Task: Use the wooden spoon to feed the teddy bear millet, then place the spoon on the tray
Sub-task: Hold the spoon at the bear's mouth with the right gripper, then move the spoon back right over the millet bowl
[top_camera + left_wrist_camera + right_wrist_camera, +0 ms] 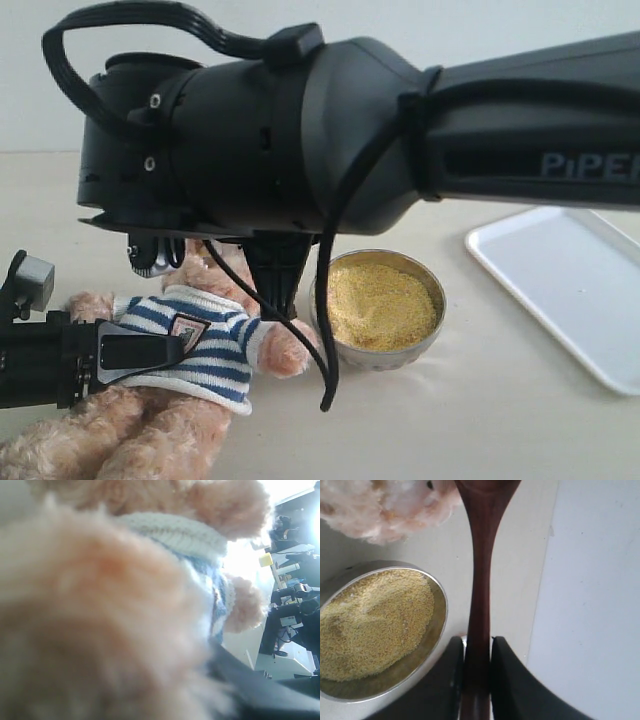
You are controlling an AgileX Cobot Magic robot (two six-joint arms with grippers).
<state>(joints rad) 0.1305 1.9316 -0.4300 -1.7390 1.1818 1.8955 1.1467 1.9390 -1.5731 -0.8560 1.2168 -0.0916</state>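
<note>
- The worktop (480, 420) is pale beige, and everything lies on it.
- The right arm (300, 120) is big and black. It reaches in from the right edge, over the middle of the worktop, and hides the bear's head.
- The teddy bear (215, 350) is by the left edge. It is fluffy and light brown, and it wears a blue-and-white striped shirt with a small badge. Its legs point to the near edge.
- The tray (570, 290) is flat and white. It lies by the right edge, well apart from the bear.
- The metal bowl (385, 355) stands in the middle of the worktop, just beside the bear's arm.
- The millet (380, 300) is yellow and heaped in the bowl.
- The left gripper (150, 352) comes in from the left edge. It is clamped on the bear's middle, with one black finger flat across the shirt.
- The right gripper (477, 647) is squeezed tight on the handle of the wooden spoon (481, 580).
- The spoon is dark red-brown. It hangs in the air between the bowl and the bear, and its round end is close to the bear's fur. The round end runs out of the picture, so I cannot tell what is in it.
</note>
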